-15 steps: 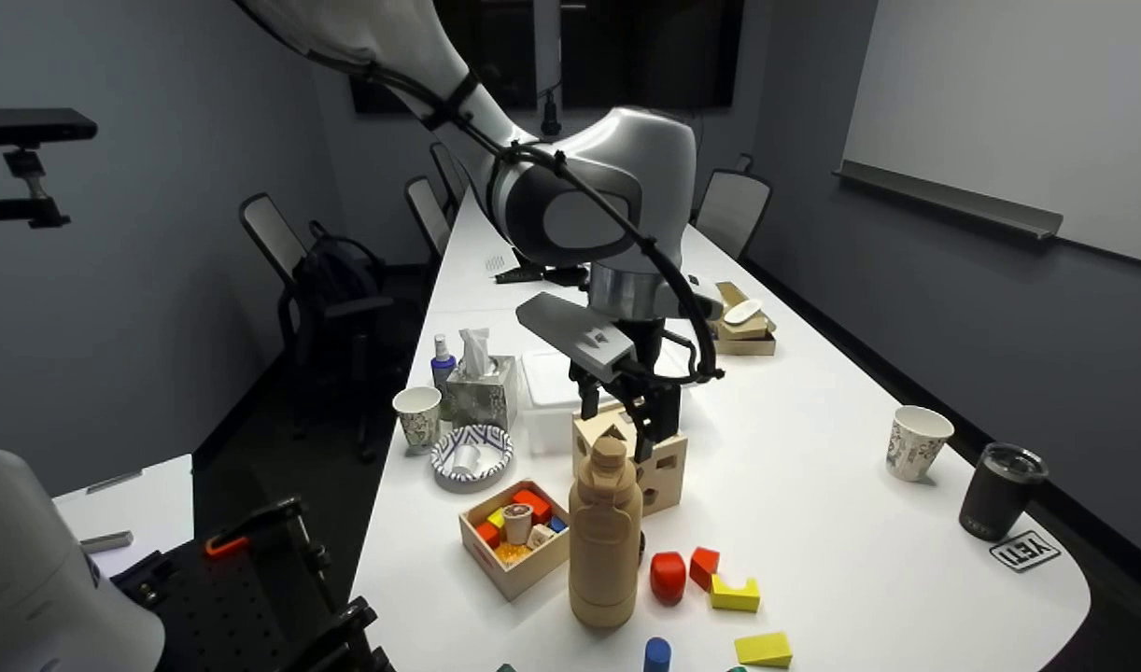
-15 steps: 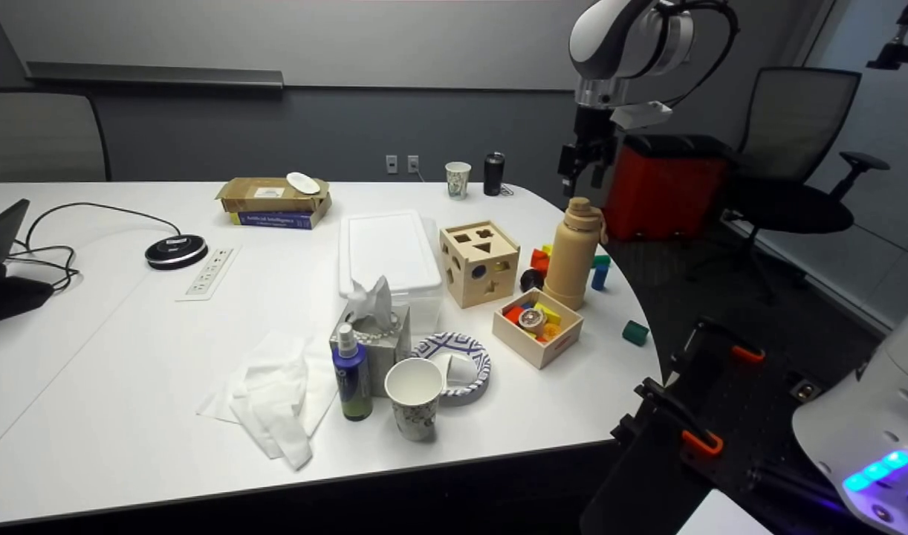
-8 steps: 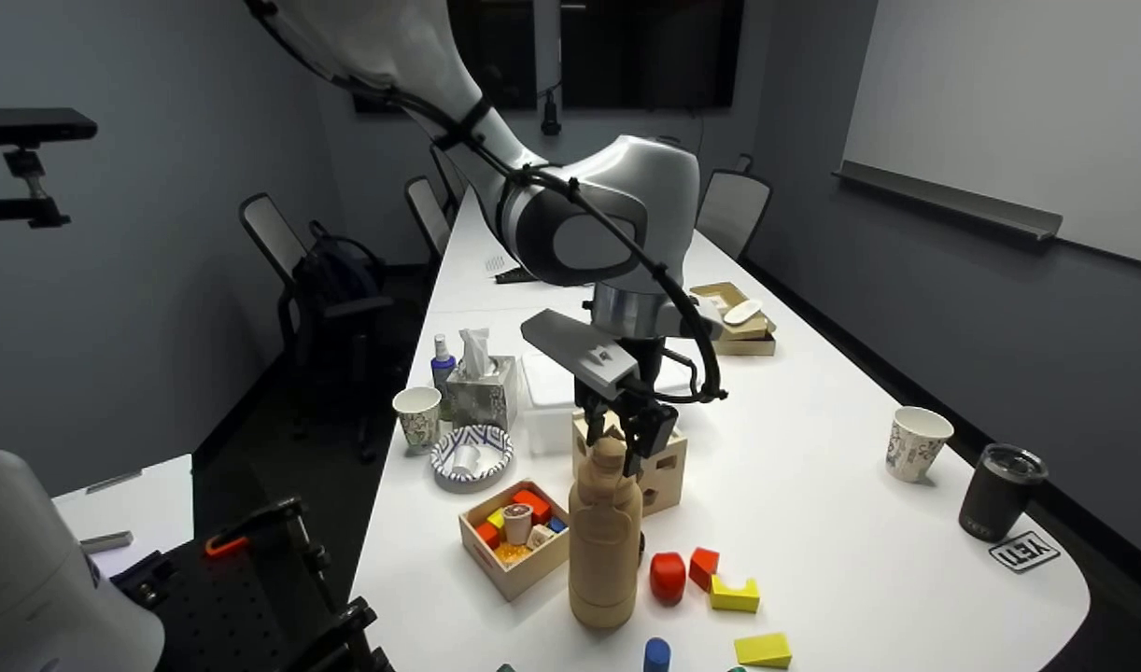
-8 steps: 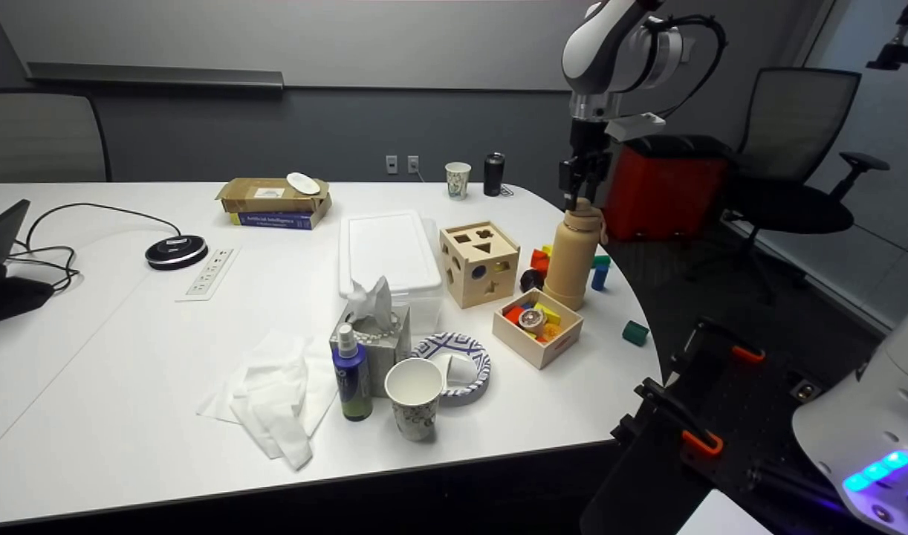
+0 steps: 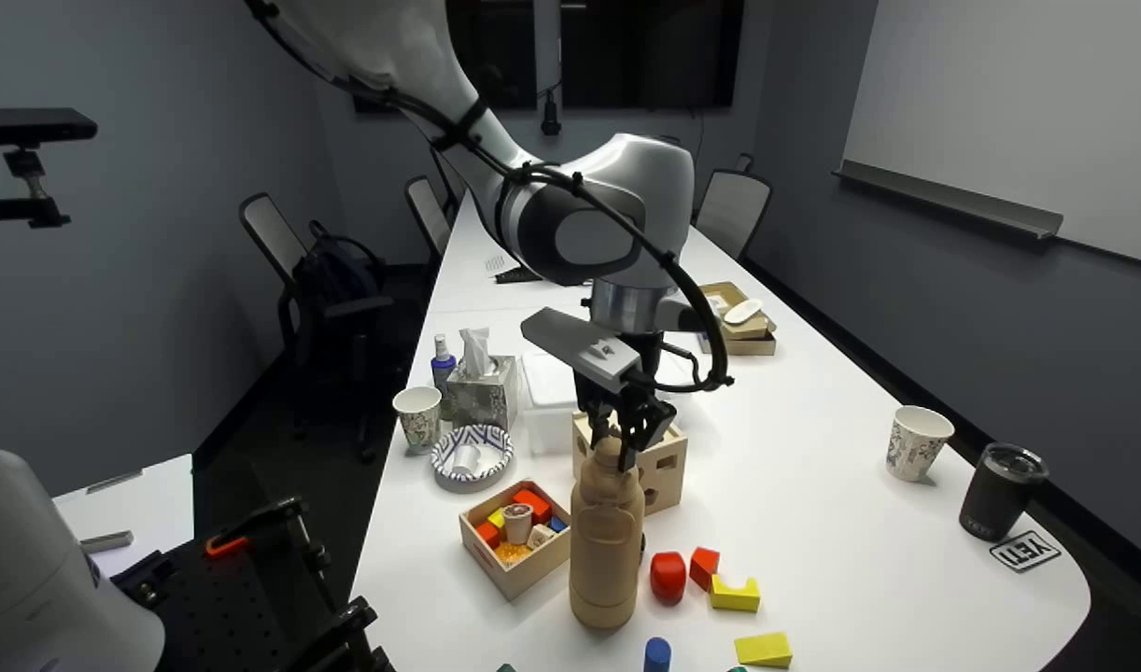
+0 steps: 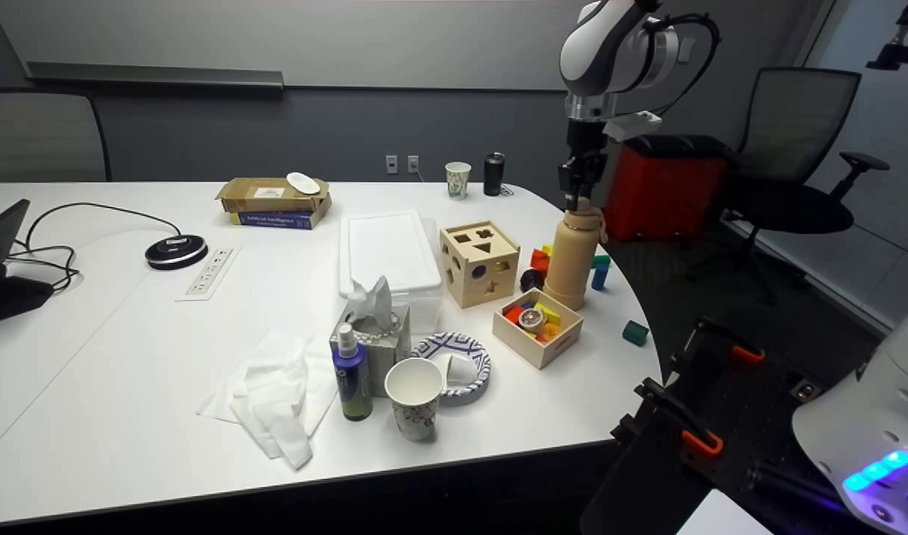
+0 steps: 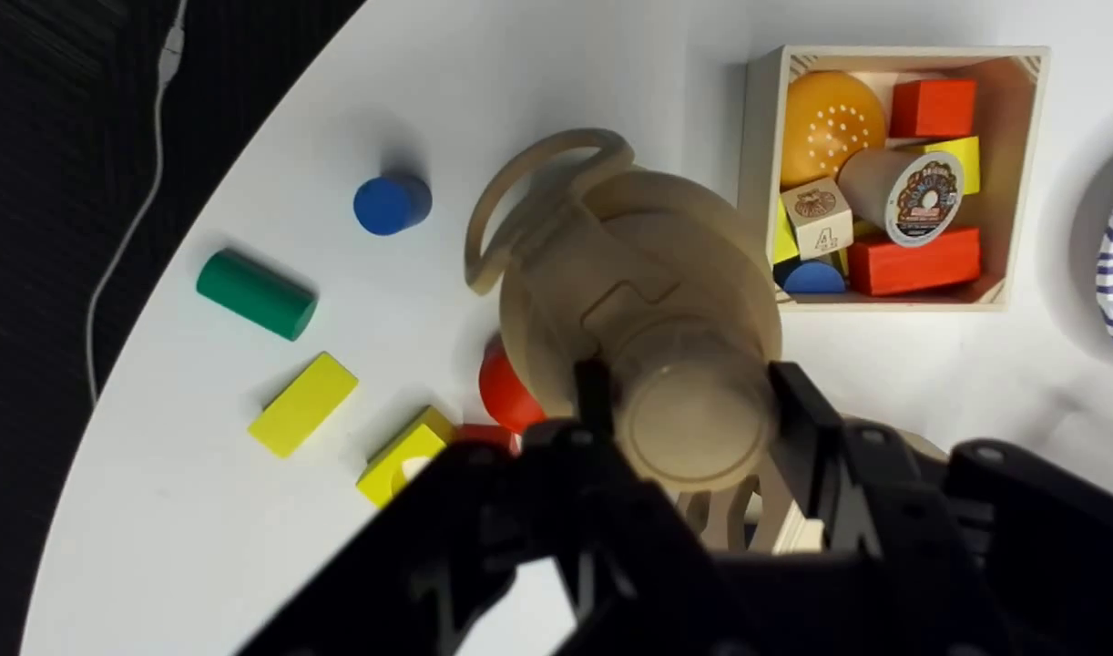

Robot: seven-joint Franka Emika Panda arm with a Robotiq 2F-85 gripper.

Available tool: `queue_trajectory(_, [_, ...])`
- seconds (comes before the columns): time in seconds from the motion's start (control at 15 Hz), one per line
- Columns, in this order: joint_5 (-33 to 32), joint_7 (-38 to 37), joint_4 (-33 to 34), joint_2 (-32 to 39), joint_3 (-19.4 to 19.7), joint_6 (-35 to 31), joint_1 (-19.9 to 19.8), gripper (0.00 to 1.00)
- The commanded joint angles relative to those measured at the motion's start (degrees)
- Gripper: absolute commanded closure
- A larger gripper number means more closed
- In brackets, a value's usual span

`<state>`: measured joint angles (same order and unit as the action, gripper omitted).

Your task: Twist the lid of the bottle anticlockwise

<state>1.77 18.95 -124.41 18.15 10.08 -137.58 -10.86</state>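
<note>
White table [image 5: 813, 448]; YETI sticker [image 5: 1024, 552]; Artificial Intelligence book [image 6: 276, 220]; claw [image 7: 693, 401] tight on the lid [image 7: 698, 428] of the bottle [image 6: 571, 260]

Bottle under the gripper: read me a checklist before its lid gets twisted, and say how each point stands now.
Bottle standing upright: ok, in both exterior views.
Lid between the fingers: ok, one on each side in the wrist view.
Firm grip on the lid: cannot tell, though hardly any gap shows.
Carry loop clear of the fingers: ok, it sits apart.
Bottle braced against turning: not ok, nothing is seen holding its body.
Room for an anticlockwise turn: cannot tell.
</note>
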Motion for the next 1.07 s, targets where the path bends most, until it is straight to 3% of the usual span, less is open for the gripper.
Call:
queue_trajectory(0.0, [-4.30, -0.49, 0.35, -0.13, -0.56, 2.11, -0.25, 0.79])
queue_trajectory(0.47, [-10.05, 1.88, 1.21, 0.41, -1.49, 5.30, -0.11, 0.79])
queue_trajectory(1.0, [-10.94, 9.86, 3.76, 2.19, -3.75, 10.09, -0.43, 0.79])
